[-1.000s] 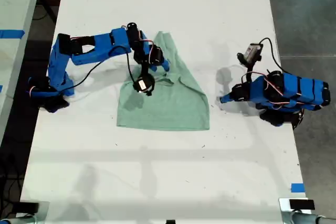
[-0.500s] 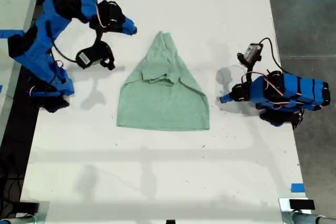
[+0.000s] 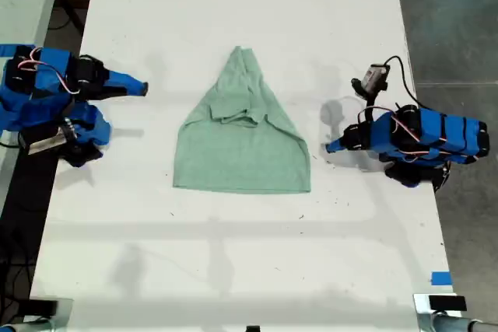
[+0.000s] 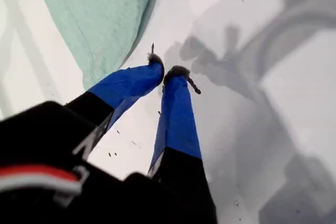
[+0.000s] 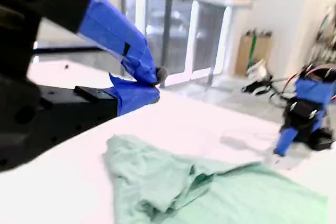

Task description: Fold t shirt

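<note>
The t shirt (image 3: 241, 149) lies flat in the middle of the white table (image 3: 233, 254), pale mint green, its sides folded in so it tapers to a point at the far end. My first gripper (image 3: 330, 146) rests low on the table at the exterior view's right, shut and empty, a short gap from the shirt's near corner (image 4: 100, 14). Its fingertips (image 4: 155, 61) meet on bare table. My second gripper (image 3: 142, 88) is pulled back at the exterior view's left, shut on nothing (image 5: 156, 80), well apart from the wrinkled shirt (image 5: 210, 192).
A second table (image 3: 23, 5) with blue tape (image 3: 15, 50) stands at the exterior view's left beyond a dark gap. Grey floor lies past the table's edge at the exterior view's right. Blue tape (image 3: 440, 277) marks the near corner there.
The second arm lifted off the shirt's folded middle, swung up, and drew back to the exterior view's left edge. The shirt and the first arm stayed put.
</note>
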Motion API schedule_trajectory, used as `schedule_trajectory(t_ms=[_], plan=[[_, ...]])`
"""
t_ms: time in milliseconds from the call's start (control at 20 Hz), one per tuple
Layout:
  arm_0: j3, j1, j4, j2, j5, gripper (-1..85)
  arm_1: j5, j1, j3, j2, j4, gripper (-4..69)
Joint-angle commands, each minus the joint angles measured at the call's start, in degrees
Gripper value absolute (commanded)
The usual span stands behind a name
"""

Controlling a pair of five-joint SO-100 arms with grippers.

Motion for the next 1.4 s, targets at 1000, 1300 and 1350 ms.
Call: schedule_trajectory(t_ms=[1000, 1300, 1350], plan=[[35.3, -3.6, -3.5, 17.8, -1.1, 0.5, 1.6, -0.5, 2.9, 0.4, -0.3, 4.2], [35.3, -3.9, -3.5, 17.8, -1.0, 2.3, 1.6, -0.5, 2.9, 0.4, -0.3, 4.2], [35.3, -3.8, -3.5, 17.8, -1.0, 1.8, 1.5, -0.5, 2.9, 0.4, -0.3, 4.2]])
